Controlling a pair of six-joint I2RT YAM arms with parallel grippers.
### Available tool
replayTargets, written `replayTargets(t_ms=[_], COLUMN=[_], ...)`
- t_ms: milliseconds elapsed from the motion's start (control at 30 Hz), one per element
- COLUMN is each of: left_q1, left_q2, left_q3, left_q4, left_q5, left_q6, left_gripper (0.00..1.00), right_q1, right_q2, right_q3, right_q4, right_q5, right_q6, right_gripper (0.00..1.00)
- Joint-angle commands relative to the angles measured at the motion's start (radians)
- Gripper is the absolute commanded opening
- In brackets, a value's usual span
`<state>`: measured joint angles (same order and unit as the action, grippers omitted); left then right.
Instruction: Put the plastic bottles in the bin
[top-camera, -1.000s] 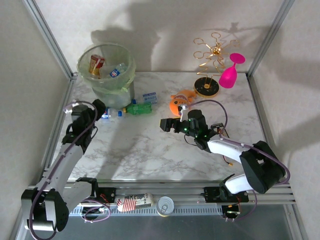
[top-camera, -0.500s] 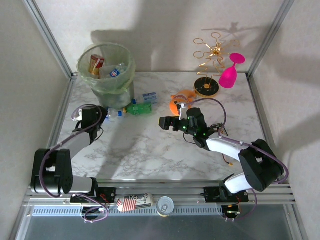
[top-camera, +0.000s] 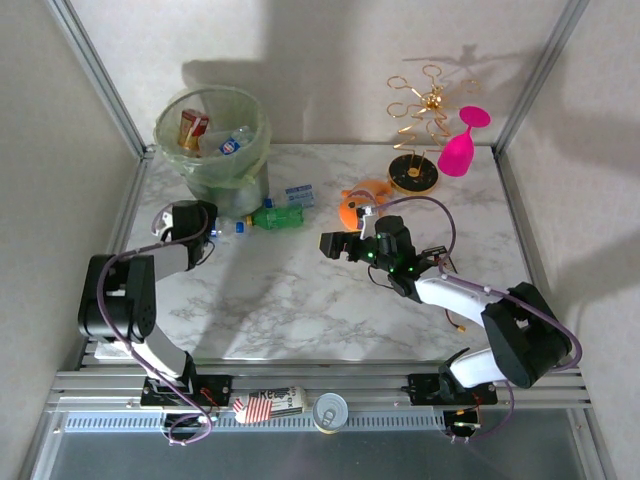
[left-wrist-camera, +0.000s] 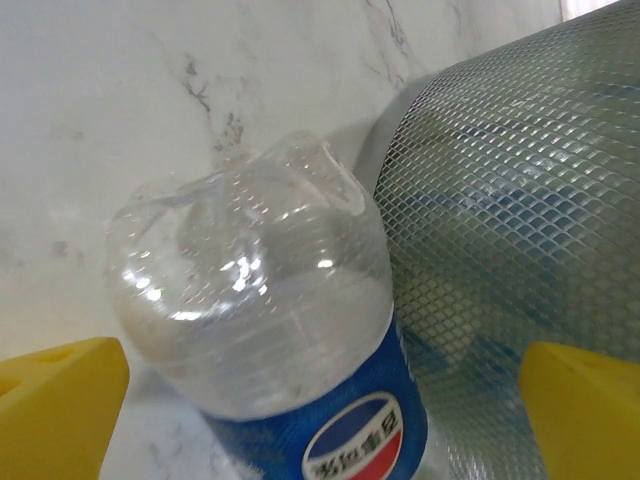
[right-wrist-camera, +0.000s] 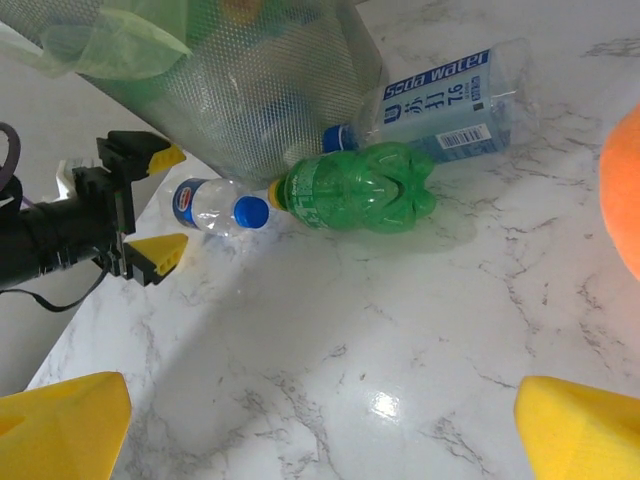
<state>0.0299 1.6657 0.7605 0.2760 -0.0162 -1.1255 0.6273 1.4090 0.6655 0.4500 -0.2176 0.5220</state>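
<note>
Though tiny from above, clear bottle (left-wrist-camera: 262, 310) — logo legible close-up, bin (left-wrist-camera: 505, 200) beside

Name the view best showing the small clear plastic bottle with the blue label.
Left wrist: the bottle looms close, logo legible, beside the translucent mesh bin. Right wrist shows it whole but small; top external, a speck.
</note>
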Motion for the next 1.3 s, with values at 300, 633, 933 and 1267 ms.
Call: replayTargets(t_ms=[300, 633, 933, 1267], left_q1=[0.013, 0.021, 0.024, 0.025], left_q2=[0.148, 0.067, -0.057, -0.205], left_q3=[0.047, -0.027, -0.138, -0.217], left_q4=[-0.05, -0.07, -0.1, -0.239], left_q5=[0.086, 0.005, -0.017, -0.071], left_q6=[-0.046, 0.003, 0.035, 0.172], left_gripper=[0.92, 0.62, 0.57, 0.67], right_q1=[0.011, 0.011, 0.011, 0.011], right_q2=[-0.053, -0.056, -0.059, -0.023], right_q3=[-0.033, -0.036, -0.039, -0.023], right_q4=[-0.018, -0.014, -0.005, 0.015], right_q5=[0.045, 0.056, 0.055, 0.027], right_q6=[-0.019, -0.019, -0.013, -0.002], right_gripper=[0.99, 0.99, 0.99, 0.99])
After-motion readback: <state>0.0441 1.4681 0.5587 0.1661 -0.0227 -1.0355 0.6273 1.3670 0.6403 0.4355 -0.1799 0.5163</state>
